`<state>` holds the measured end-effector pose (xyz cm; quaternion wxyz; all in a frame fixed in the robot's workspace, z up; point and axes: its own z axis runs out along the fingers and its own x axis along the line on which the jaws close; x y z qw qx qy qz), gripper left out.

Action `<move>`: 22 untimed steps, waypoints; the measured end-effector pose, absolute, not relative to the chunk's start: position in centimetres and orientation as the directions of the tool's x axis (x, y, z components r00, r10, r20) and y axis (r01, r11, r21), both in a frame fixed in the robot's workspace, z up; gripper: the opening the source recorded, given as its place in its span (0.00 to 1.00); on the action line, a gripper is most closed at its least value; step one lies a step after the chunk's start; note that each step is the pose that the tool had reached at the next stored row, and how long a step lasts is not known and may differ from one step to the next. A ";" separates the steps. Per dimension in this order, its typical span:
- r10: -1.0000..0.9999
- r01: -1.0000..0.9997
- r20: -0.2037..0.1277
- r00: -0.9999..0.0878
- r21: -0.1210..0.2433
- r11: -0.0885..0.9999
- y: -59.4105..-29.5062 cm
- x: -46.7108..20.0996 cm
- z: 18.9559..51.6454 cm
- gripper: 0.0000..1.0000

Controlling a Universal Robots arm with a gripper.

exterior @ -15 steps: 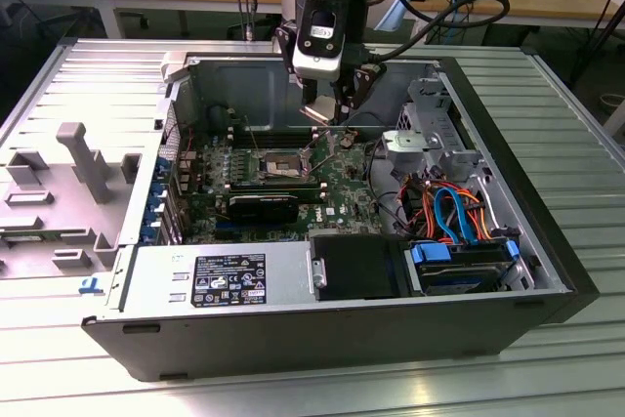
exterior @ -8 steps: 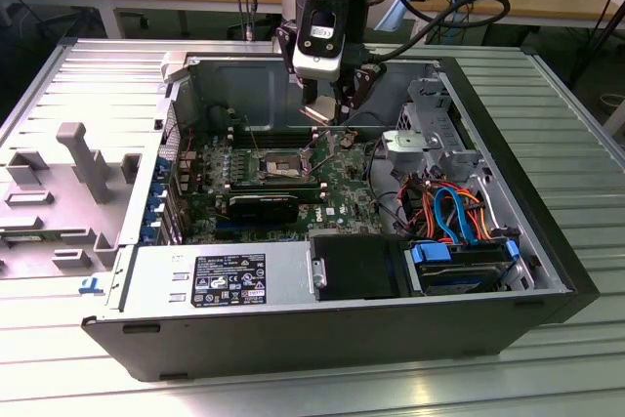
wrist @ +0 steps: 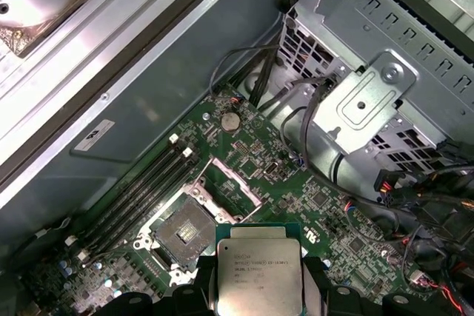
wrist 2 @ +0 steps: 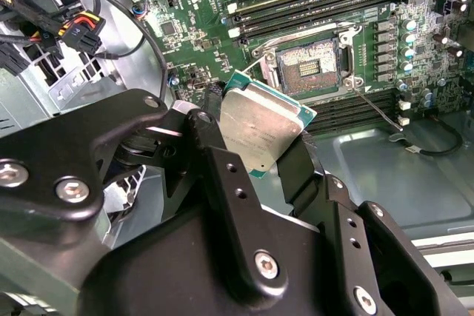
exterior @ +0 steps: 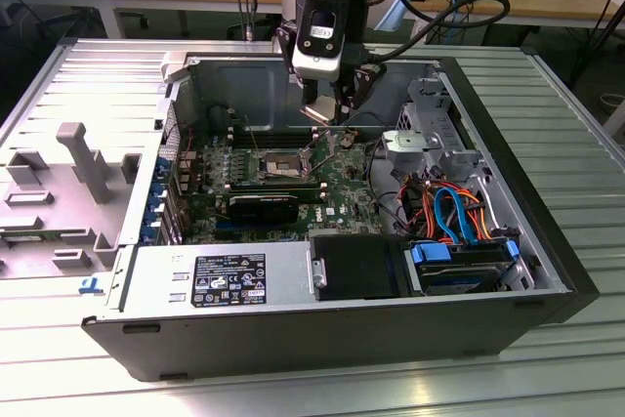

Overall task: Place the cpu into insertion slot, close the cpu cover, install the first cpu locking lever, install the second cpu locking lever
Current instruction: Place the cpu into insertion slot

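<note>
Item inspected: open computer case lying on its side on the ribbed metal bench. Directions below read the exterior view as a clock face centred on the insertion slot.

Gripper: hangs inside the case, between 1 and 2 o'clock of the slot and above the green circuit board. It is clenched on the cpu, with a black finger on each of two opposite edges. This shows in both wrist views.

The cpu: held clear of the board and tilted in the second wrist view, with the silvery-tan metal face outward and the green edge showing. In the first wrist view the cpu sits between the fingers, just beside the slot but not in it.

Insertion slot: unoccupied – the dark contact field is exposed in both wrist views.

The cpu cover: appears swung up and open at the slot's right edge. The exact angle cannot be judged.

Locking lever: a thin metal rod, standing free beside the slot.

Surroundings: long memory slots run alongside the slot. A perforated drive cage is at 3 o'clock, and orange and blue cables are at 4 o'clock. The power supply is between 6 and 7 o'clock, and a grey parts holder is at 9 o'clock – outside the case, on the bench.
</note>
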<state>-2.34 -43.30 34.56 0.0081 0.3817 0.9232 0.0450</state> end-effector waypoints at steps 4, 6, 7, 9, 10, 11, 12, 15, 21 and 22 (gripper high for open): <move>0.712 0.710 0.019 -0.702 0.089 0.698 -43.3 -2.3 34.5 0.55; 0.715 0.713 0.019 -0.699 0.089 0.695 -43.3 -2.3 34.5 0.55; 0.716 0.714 0.019 -0.698 0.089 0.694 -43.3 -2.3 34.5 0.55; 0.719 0.718 0.019 -0.694 0.089 0.690 -43.3 -2.3 34.5 0.55; 0.720 0.719 0.019 -0.694 0.089 0.690 -43.3 -2.3 34.5 0.55; 0.721 0.719 0.019 -0.693 0.089 0.689 -43.3 -2.3 34.5 0.55; 0.722 0.720 0.019 -0.692 0.089 0.688 -43.3 -2.3 34.5 0.55; 0.724 0.722 0.019 -0.690 0.089 0.686 -43.3 -2.3 34.5 0.55; 0.728 0.726 0.019 -0.686 0.089 0.682 -43.4 -2.3 34.5 0.55; 0.728 0.727 0.019 -0.685 0.089 0.681 -43.4 -2.3 34.5 0.55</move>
